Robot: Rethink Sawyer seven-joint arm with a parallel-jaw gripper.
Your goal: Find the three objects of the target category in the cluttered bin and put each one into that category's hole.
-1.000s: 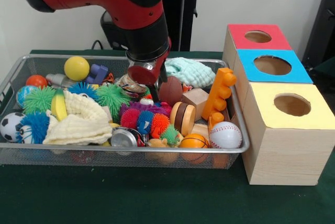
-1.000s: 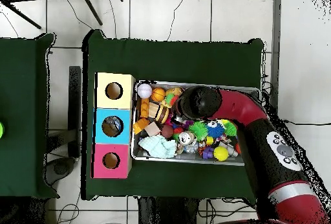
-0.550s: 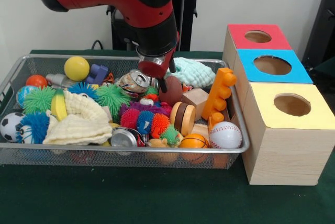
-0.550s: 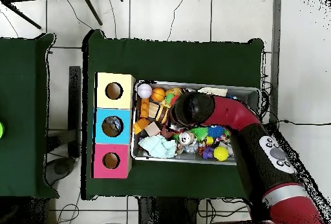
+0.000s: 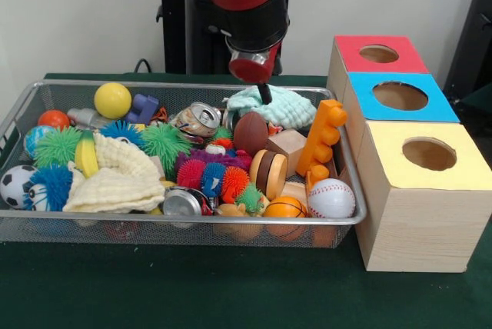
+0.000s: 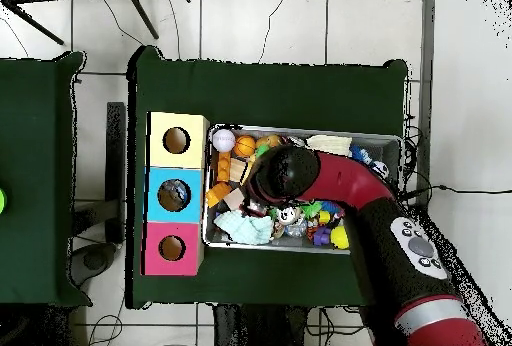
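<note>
Above the bin's [image 5: 46,225] back half, the gripper [image 5: 264,94] hangs with its opening indiscernible, the brown football [image 5: 250,133] lying just at its seven o'clock, long axis upright.

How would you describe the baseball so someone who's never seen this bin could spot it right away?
Start at the wire mesh bin and go to its front corner nearest the yellow-topped box. The baseball sits there beside a small basketball. It is the only white ball with red stitching; the other white ball, at the opposite end, has black patches.
</note>
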